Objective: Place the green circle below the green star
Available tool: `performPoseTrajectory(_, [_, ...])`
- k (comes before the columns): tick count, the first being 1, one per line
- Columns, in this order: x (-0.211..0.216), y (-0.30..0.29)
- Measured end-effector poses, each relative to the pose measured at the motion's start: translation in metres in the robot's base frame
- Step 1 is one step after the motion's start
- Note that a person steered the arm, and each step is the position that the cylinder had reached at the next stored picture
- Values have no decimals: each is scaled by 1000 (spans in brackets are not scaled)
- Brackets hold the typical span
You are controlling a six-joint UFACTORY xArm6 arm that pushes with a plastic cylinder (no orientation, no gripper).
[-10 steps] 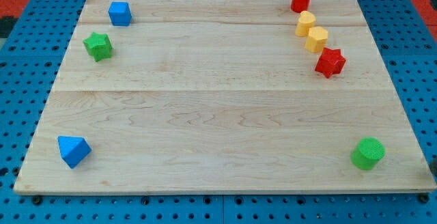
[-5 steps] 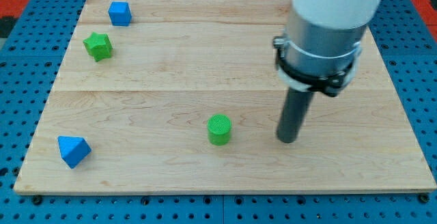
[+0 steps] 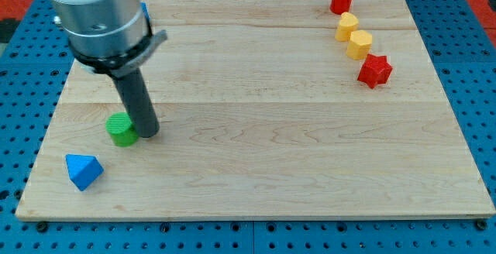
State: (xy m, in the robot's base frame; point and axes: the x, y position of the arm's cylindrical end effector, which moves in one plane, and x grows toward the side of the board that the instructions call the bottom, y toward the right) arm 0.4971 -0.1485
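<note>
My tip (image 3: 149, 132) touches the green circle (image 3: 121, 129) from the right, lower left of frame; a blue block (image 3: 83, 170) lies below; my end effector shows.

My arm reaches down from the view's top left, its dark rod leaning slightly, my tip (image 3: 150, 134) on the board.

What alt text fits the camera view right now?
My tip rests against the right side of the green circle on the left of a wooden board, with the arm hiding the green star. A blue block sits lower left; two red blocks and two yellow blocks line the upper right.
</note>
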Motion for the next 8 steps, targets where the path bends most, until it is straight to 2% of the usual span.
performPoseTrajectory(1, [25,-23])
performPoseTrajectory(2, [11,-58])
performPoseTrajectory(3, [-25,-64])
performPoseTrajectory(4, [-17,-55])
performPoseTrajectory(5, [2,7])
performPoseTrajectory(6, [-3,27])
performPoseTrajectory(8, [-40,29])
